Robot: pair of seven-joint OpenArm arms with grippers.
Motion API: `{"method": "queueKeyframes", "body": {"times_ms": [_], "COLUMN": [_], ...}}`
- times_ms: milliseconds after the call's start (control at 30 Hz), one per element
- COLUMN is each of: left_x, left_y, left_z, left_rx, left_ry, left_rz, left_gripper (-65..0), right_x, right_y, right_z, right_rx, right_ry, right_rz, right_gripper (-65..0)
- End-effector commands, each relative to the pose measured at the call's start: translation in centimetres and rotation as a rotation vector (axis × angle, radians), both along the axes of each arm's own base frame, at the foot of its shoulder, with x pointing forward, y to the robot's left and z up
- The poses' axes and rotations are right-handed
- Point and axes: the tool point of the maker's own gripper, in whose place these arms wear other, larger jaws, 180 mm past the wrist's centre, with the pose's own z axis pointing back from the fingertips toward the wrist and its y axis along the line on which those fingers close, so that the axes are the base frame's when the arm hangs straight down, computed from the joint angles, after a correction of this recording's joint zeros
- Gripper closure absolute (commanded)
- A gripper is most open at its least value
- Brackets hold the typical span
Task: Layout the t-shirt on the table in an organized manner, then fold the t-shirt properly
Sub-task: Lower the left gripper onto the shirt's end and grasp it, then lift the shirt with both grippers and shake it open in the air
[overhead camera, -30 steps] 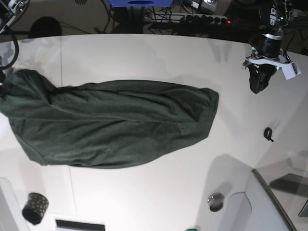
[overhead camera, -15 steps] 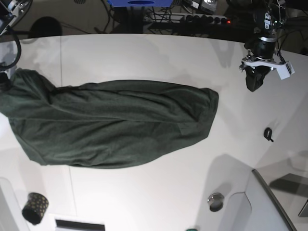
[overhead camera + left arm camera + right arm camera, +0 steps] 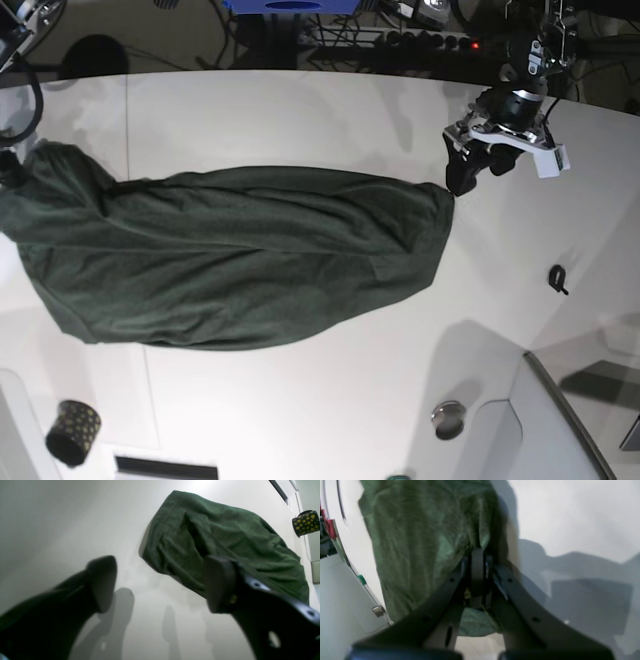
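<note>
1. T-shirt (image 3: pixel 230 260): dk green, bunched lengthwise across table (image 3: pixel 300 110) centre; left end lifted at table's left edge.
2. Right gripper (image 3: pixel 478 555): jaws closed, pinching that left-end fabric.
3. Left gripper (image 3: pixel 470 165): jaws spread, empty, just beside shirt's right edge.
4. Bare white top w/ room far and near side.
5. Spotted cup (image 3: pixel 72 432): near-left corner, well apart.

The dark green t-shirt (image 3: pixel 230 260) lay bunched lengthwise across the glossy white table (image 3: pixel 330 400), rumpled, its left end raised.
</note>
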Motion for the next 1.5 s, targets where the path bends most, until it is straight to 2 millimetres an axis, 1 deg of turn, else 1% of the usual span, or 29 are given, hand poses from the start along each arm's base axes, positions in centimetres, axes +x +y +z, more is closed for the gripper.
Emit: {"method": "queueKeyframes", "body": {"times_ms": [0,100,200,400,467,533,633,767,800,833,867,900,933,967,1000,1033,1067,1133,1200,1300,1400,1467], "left_x": [0.6,0.9,1.4,3.2,3.8,4.4,5.1,5.7,5.8,5.9,5.8,5.8,5.8,5.9,5.9,6.0,6.0,6.7,7.5,7.7,7.2,7.0], "left_y": [0.2,0.5,0.2,-0.3,-1.1,-2.5,-3.8,-3.8,-3.7,-3.8,-4.0,-4.1,-4.1,-4.1,-3.9,-3.7,-3.6,-3.4,-2.9,-2.8,-1.3,-1.0], "left_z": [0.6,-0.6,-1.8,-2.8,-3.6,-4.5,-5.3,-6.3,-6.6,-6.8,-7.0,-7.1,-7.0,-7.0,-7.0,-6.9,-6.8,-5.6,-3.4,0.4,2.8,4.1], "left_rx": [-0.002,-0.024,-0.046,-0.081,-0.1,-0.115,-0.13,-0.138,-0.139,-0.142,-0.149,-0.152,-0.152,-0.152,-0.151,-0.15,-0.147,-0.136,-0.11,-0.073,-0.008,0.017], "left_ry": [-0.033,-0.015,0.002,0.001,0.016,0.036,0.051,0.073,0.08,0.085,0.091,0.092,0.09,0.089,0.088,0.085,0.082,0.049,-0.008,-0.095,-0.111,-0.13], "left_rz": [0.007,0.051,0.068,0.094,0.088,0.055,0.031,0.04,0.044,0.047,0.05,0.052,0.052,0.052,0.056,0.06,0.061,0.049,0.028,-0.014,0.017,0.008], "left_gripper": [-55.0,-55.0,-55.0,-55.0,-55.0,-55.0,-54.8,-54.6,-53.0,-48.4,-40.6,-31.8,-20.7,-8.4,0.0,0.0,0.0,0.0,0.0,0.0,0.0,0.0], "right_x": [0.8,1.4,1.1,1.0,1.0,1.0,1.0,0.6,0.5,0.5,0.5,0.5,0.5,0.4,0.4,0.3,0.3,0.6,1.4,2.2,3.0,3.0], "right_y": [-1.7,-1.7,-1.6,-1.5,-1.5,-1.5,-1.5,-1.5,-1.5,-1.5,-1.5,-1.5,-1.5,-1.5,-1.5,-1.2,-1.0,-0.7,-0.8,-0.4,0.1,0.5], "right_z": [2.0,3.1,3.1,3.0,3.0,3.0,3.0,2.8,2.8,2.7,2.7,2.7,2.7,2.7,2.7,2.6,2.6,3.1,5.0,8.1,10.9,11.9], "right_rx": [-0.06,-0.1,-0.113,-0.11,-0.11,-0.11,-0.11,-0.111,-0.112,-0.112,-0.112,-0.112,-0.112,-0.112,-0.11,-0.101,-0.089,-0.086,-0.131,-0.193,-0.247,-0.263], "right_ry": [-0.048,-0.09,-0.096,-0.093,-0.093,-0.093,-0.093,-0.084,-0.084,-0.082,-0.082,-0.082,-0.082,-0.081,-0.08,-0.075,-0.071,-0.074,-0.104,-0.133,-0.159,-0.159], "right_rz": [0.01,0.061,0.08,0.083,0.083,0.083,0.083,0.084,0.085,0.085,0.085,0.085,0.085,0.085,0.088,0.097,0.109,0.136,0.17,0.244,0.313,0.348], "right_gripper": [-0.2,-0.2,-0.2,-0.2,-0.2,-0.2,-0.2,-0.2,-0.2,-0.2,-0.2,-0.2,-0.2,-0.2,-0.2,-0.2,-0.2,-0.2,-0.2,-0.2,-0.2,-0.2]}}
